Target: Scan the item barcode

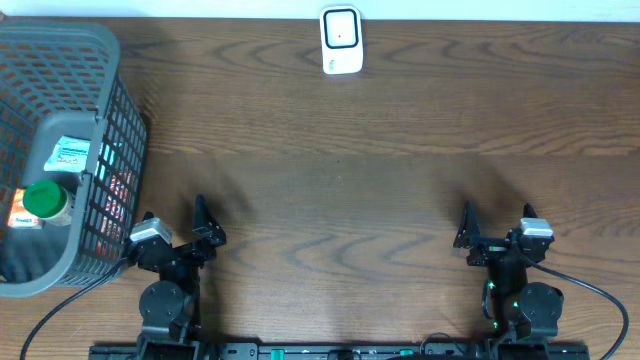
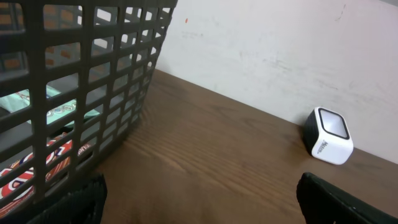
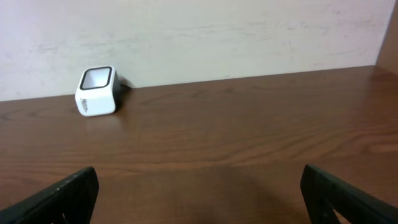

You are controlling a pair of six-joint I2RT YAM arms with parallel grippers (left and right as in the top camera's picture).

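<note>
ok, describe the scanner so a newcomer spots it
Follow the wooden table to its far edge, by the wall, about midway. The scanner is a small white box with a dark-rimmed window, standing alone, well clear of the grey basket on the left.

The table (image 1: 340, 150) is seen straight down from overhead, at some height. Low wrist views are aimed along it toward the back wall (image 3: 217, 31); the white scanner (image 3: 97, 91) (far edge, centre) is shared by all three.
</note>
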